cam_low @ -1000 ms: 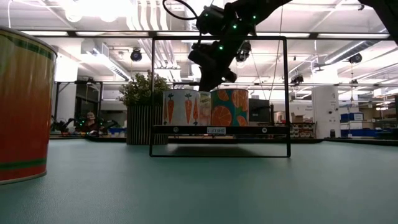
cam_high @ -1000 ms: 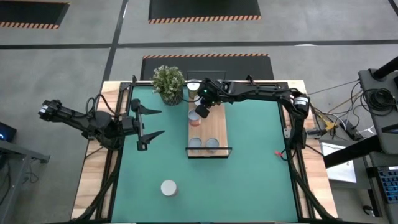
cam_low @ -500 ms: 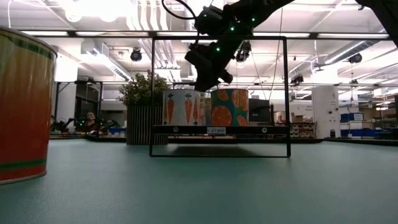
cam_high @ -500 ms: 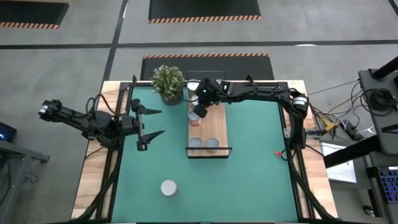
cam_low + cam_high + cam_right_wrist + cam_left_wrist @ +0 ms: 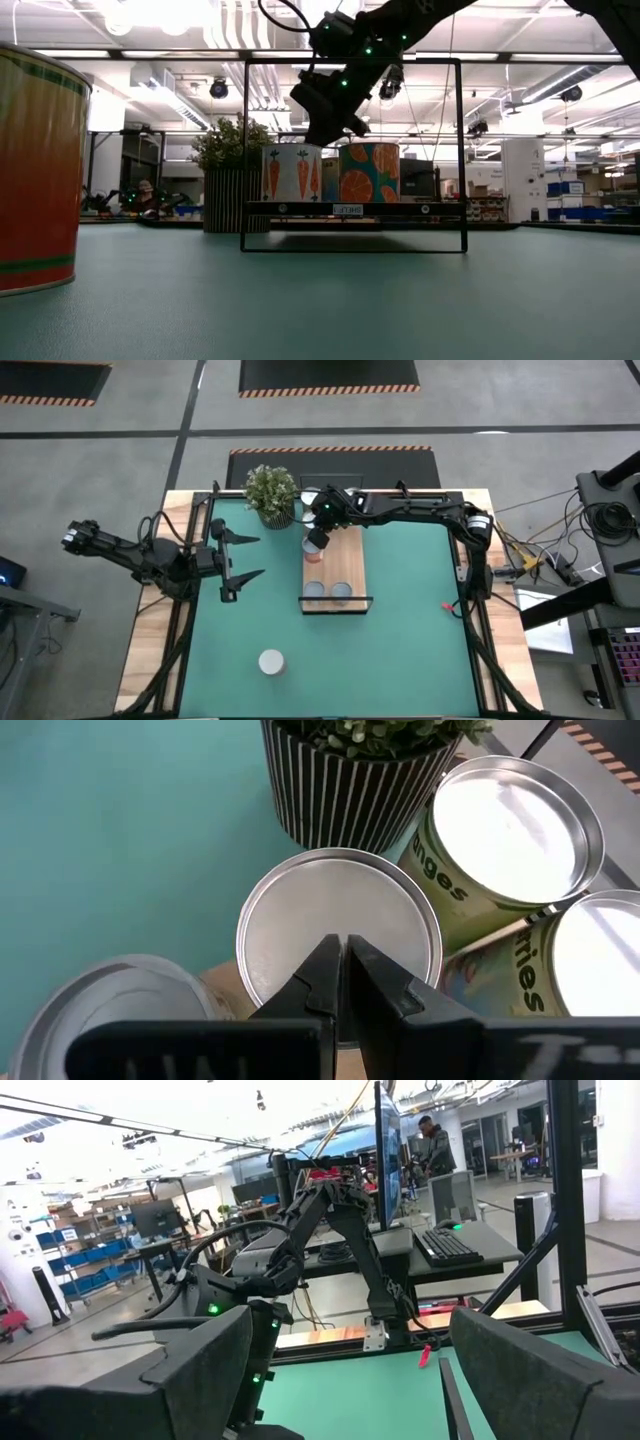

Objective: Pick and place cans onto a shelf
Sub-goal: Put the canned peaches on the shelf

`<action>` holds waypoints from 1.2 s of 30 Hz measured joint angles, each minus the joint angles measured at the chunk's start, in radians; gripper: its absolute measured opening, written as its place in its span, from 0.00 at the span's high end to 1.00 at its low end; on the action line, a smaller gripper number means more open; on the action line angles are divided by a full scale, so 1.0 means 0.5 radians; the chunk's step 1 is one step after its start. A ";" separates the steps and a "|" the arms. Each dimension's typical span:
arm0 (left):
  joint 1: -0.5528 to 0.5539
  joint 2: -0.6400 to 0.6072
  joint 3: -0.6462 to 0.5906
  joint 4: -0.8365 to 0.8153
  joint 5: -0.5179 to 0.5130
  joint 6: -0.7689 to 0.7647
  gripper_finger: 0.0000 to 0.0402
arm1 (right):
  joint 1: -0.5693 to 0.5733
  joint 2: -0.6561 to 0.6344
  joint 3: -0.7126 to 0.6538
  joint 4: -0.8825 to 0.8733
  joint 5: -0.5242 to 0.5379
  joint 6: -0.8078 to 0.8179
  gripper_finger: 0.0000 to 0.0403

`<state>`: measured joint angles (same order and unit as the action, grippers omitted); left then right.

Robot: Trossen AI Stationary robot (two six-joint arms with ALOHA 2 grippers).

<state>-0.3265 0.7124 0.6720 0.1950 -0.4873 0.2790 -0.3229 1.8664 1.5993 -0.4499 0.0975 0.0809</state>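
We see the shelf [image 5: 334, 570] lying on the green mat [image 5: 400, 640] with its long axis running from the potted plant [image 5: 271, 493] end toward the near side of the table. Six cans stand upright on it, tops up: four cans, one red-sided, at the plant end, partly hidden under the right gripper [image 5: 318, 538], and a pair [image 5: 329, 591] side by side at the other end. The right gripper hangs above the plant end of the shelf, its fingers [image 5: 335, 970] pressed together with nothing between them, directly over a silvery can top [image 5: 340, 935]. The other cans [image 5: 515, 830] there crowd beside the plant pot, cut off at the edge. One can [image 5: 271, 661] stands alone, well apart from the shelf. The left gripper [image 5: 238, 555] waits off the shelf's side, fingers spread.
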 joint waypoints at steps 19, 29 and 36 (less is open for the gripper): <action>0.000 0.000 0.000 -0.001 0.000 0.001 0.20 | -0.023 0.000 -0.002 0.042 0.015 -0.040 0.97; 0.000 -0.001 0.000 0.000 0.000 0.001 0.20 | -0.023 0.001 -0.004 0.097 0.021 -0.068 0.97; 0.000 -0.001 0.000 -0.001 0.000 0.001 0.20 | -0.036 0.001 -0.005 0.118 0.020 -0.077 0.97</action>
<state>-0.3267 0.7120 0.6720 0.1947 -0.4873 0.2794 -0.3409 1.8671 1.5970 -0.3908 0.1074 0.0423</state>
